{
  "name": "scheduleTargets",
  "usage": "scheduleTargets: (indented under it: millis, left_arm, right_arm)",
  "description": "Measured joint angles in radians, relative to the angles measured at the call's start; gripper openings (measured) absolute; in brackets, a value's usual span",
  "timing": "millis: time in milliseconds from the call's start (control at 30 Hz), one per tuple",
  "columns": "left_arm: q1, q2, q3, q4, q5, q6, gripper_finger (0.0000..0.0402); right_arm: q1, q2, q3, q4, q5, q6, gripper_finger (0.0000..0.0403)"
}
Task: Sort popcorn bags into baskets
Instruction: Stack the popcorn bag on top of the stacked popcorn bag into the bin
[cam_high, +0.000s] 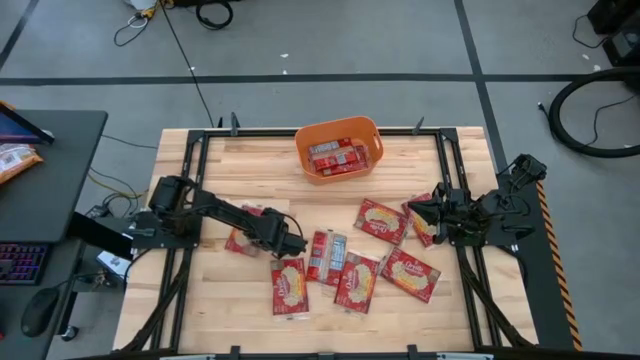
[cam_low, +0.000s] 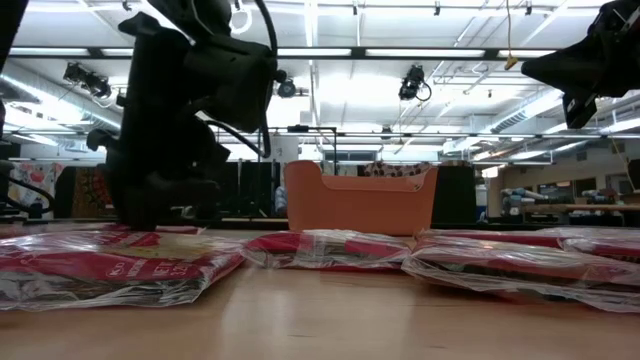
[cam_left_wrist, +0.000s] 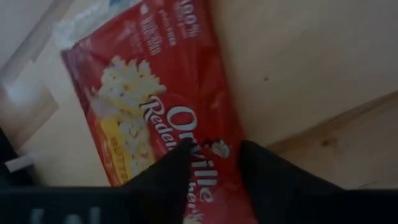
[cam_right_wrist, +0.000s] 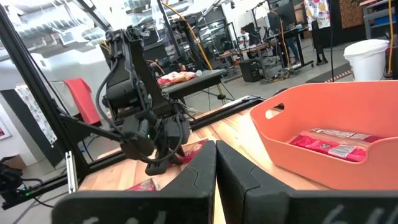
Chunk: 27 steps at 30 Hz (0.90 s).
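Observation:
The orange basket (cam_high: 338, 148) stands at the table's far middle with a few red popcorn bags (cam_high: 335, 156) inside; it also shows in the low view (cam_low: 360, 200) and the right wrist view (cam_right_wrist: 329, 134). Several more popcorn bags (cam_high: 357, 281) lie flat across mid-table. My left gripper (cam_high: 292, 244) is down at the table among them, its fingers (cam_left_wrist: 171, 180) partly open and closing around the end of one bag (cam_left_wrist: 155, 106), which lies on the wood. My right gripper (cam_high: 415, 208) is shut and empty, raised near the rightmost bags (cam_high: 422, 222).
Black frame rails (cam_high: 190, 170) run along both table sides. A dark side table (cam_high: 50, 170) at the left holds an orange-and-white packet (cam_high: 15, 160) and a keyboard (cam_high: 20, 262). Cables lie on the floor behind.

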Motion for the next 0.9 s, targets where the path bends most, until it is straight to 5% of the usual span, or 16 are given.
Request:
scheduleTargets:
  millis: [233, 700, 900]
  left_arm:
    - [-0.002, 0.002, 0.01, -0.023, 0.008, 0.073, 0.0013]
    - [0.006, -0.038, 0.331, -0.281, -0.108, 0.242, 0.0008]
    - [0.009, -0.045, 0.478, -0.253, -0.175, 0.387, 0.0007]
  right_arm:
    - [0.0, 0.0, 0.0, 0.0, 0.0, 0.0, 0.0016]
    - [0.0, 0.0, 0.0, 0.001, 0.0, 0.0, 0.0016]
    - [0.0, 0.0, 0.0, 0.008, 0.0, 0.0, 0.0016]
